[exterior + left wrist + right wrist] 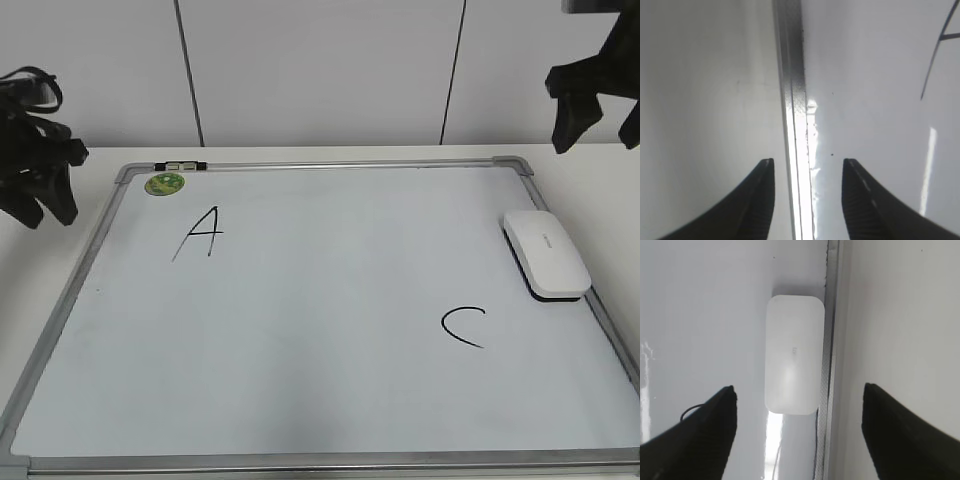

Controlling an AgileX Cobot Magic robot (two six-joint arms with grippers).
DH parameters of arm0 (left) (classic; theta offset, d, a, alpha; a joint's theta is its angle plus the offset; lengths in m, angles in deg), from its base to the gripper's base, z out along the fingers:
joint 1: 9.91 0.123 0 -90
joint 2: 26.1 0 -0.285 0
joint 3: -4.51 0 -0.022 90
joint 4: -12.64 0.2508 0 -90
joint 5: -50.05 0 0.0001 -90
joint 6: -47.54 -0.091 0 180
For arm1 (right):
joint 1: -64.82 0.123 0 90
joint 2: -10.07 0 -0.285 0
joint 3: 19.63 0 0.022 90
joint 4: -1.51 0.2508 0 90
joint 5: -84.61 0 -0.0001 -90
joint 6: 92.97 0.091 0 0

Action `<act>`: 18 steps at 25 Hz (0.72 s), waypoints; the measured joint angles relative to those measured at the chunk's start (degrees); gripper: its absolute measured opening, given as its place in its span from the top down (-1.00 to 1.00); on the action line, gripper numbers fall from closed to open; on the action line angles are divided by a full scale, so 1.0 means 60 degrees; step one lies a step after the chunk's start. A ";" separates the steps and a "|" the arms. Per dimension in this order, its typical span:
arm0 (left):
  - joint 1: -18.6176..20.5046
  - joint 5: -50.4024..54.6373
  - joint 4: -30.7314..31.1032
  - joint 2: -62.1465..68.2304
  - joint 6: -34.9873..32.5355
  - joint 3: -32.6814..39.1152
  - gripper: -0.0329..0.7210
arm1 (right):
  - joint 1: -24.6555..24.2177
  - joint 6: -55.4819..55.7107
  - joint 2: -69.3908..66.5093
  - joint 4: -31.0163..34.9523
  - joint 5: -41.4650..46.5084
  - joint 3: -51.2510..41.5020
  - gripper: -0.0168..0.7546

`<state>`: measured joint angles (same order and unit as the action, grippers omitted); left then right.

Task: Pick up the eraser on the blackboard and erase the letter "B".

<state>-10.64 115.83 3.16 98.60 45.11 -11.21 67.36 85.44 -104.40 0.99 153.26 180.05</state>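
Observation:
The white eraser (pixel 545 254) lies flat on the blackboard (pixel 320 400), a white board with a silver frame, against its right edge; it also shows in the right wrist view (pixel 794 354). No letter "B" shows on the board. A black "A" (pixel 200 233) is at the upper left and a black "C" (pixel 462 326) at the lower right. My right gripper (pixel 598 105) is open and empty, high above the board's far right corner; its jaws (pixel 799 392) frame the eraser from above. My left gripper (pixel 45 185) is open and empty over the board's left frame (pixel 794 100).
A round green sticker (pixel 164 183) and a small metal clip (pixel 180 165) sit at the board's far left corner. The board lies on a white table (pixel 590 165) with a white panelled wall behind.

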 joint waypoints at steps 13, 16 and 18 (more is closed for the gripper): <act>0.0000 0.0726 0.0000 -0.2884 0.0460 -0.0065 0.07 | 0.0000 -0.0459 0.2477 0.0611 0.0407 0.0000 -0.58; 0.0000 0.0839 0.0000 -0.3733 0.0459 -0.0065 0.07 | 0.0000 -0.0459 0.2996 0.0866 0.0444 0.0000 -0.58; 0.0000 0.0884 0.0000 -0.4229 0.0459 -0.0065 0.06 | 0.0000 -0.0459 0.3334 0.1014 0.0479 0.0000 -0.58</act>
<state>-10.64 121.13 3.16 73.23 47.86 -11.60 67.36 82.69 -84.39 7.07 156.13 180.05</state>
